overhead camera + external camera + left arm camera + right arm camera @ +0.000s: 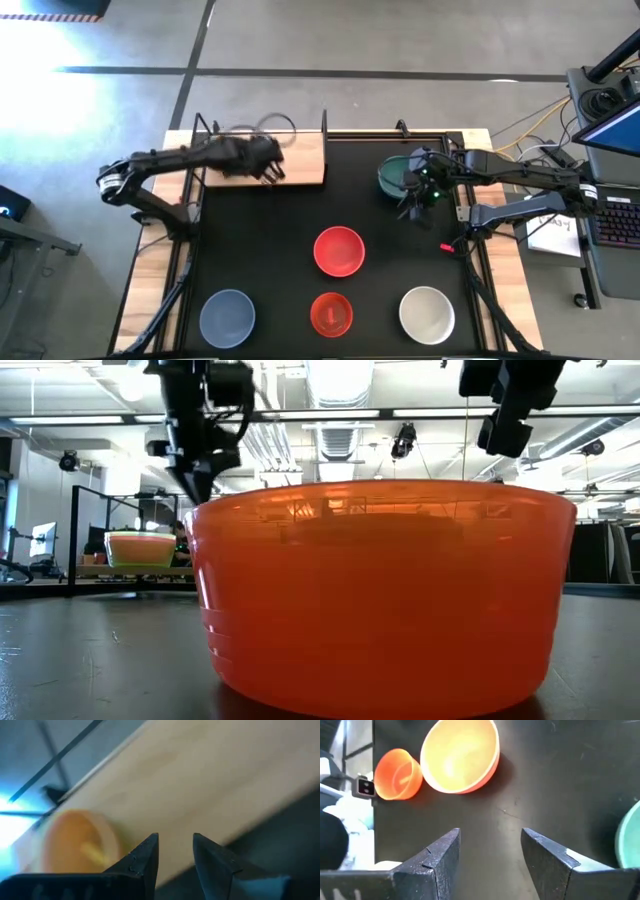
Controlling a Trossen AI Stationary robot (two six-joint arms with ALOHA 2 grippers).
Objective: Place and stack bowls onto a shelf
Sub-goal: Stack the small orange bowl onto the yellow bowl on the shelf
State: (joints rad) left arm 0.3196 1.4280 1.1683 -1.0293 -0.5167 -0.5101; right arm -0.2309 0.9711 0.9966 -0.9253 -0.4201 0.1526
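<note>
The left hand (pixel 272 172) is blurred in the overhead view, over the near edge of the shelf (pixel 300 160) at the far left of the mat; its own wrist view shows its fingers (pixel 145 857) narrowly apart with nothing between them, above the pale board. What stands on the shelf is hard to read: a smeared orange-yellow bowl (pixel 80 840) in the wrist view, and in the low view a green-and-yellow stack (pixel 140 547) far off to the left (how many bowls it holds cannot be told). The small orange-red bowl (pixel 380 595) fills most of the low view and hides the counter behind it.

The right hand (pixel 417 195) hangs just beside the teal bowl (pixel 396 176) at the far right, jaws wide and empty; that bowl is partly covered by the arm from above and cut off at the edge of the right wrist view.

On the black mat (pixel 260 260) sit the red bowl (pixel 339 250) near the middle and, along the near edge, the grey-blue bowl (pixel 227 316), the orange-red one and the white bowl (pixel 427 313). The mat lies on a wooden counter (pixel 150 290). Around it is grey concrete floor; a laptop (pixel 610 130) sits to the right. Beyond, ceiling lights and ducts.
</note>
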